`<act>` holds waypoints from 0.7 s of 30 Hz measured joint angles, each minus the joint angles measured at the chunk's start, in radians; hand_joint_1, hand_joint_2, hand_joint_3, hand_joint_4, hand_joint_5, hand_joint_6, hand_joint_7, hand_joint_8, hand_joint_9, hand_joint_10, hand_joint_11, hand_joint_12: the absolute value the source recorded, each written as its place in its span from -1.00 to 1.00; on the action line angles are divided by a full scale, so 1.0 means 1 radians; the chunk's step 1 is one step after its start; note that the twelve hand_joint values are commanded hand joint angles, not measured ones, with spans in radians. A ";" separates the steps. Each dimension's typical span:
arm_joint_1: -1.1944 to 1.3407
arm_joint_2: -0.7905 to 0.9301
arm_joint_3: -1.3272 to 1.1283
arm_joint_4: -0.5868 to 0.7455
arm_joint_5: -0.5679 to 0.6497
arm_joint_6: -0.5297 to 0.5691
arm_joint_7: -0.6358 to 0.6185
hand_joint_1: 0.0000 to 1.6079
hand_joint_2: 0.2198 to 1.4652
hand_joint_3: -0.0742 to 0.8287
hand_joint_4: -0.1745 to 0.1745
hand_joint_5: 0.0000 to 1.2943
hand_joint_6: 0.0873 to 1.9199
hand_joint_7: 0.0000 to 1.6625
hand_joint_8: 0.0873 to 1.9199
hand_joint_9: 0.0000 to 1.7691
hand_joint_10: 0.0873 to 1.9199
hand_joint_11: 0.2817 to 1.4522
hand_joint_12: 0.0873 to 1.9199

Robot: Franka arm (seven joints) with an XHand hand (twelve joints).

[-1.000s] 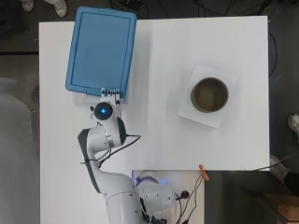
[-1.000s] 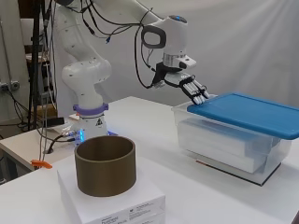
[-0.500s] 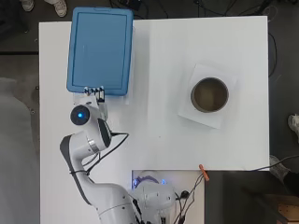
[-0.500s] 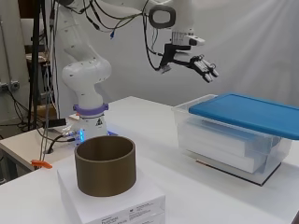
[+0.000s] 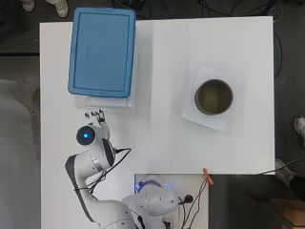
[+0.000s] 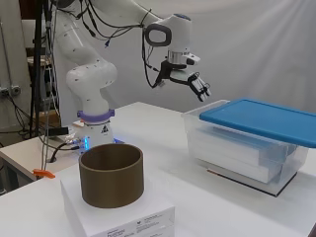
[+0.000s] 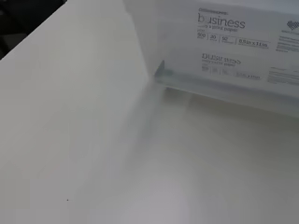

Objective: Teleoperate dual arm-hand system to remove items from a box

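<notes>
Approach step: your hand (image 6: 190, 81), fingers relaxed and holding nothing, hovers beside the box (image 6: 247, 153); next, lift its blue lid (image 6: 266, 118) off.

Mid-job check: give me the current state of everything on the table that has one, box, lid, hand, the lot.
Blue lid: resting on the box, sitting askew.
Clear box: covered, white packs visible inside.
Hand: open, holding nothing, in the air short of the box.
Brown cylinder: upright, open top, looks empty, standing on a white pack.
White pack: flat on the table.
</notes>
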 joint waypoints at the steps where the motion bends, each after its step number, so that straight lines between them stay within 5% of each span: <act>1: -0.002 0.002 0.003 0.008 -0.014 -0.003 0.013 -0.81 0.52 -0.84 0.22 -0.02 -1.00 -0.02 -1.00 -0.02 -1.00 -0.24 -1.00; 11: -0.040 0.051 -0.069 0.046 -0.082 -0.008 0.081 -0.85 0.50 -0.85 0.15 -0.08 -1.00 -0.09 -1.00 -0.12 -1.00 -0.37 -1.00; 21: -0.076 0.219 -0.140 0.126 -0.126 -0.006 0.011 -0.86 0.47 -0.85 -0.07 -0.21 -1.00 -0.22 -1.00 -0.23 -1.00 -0.49 -1.00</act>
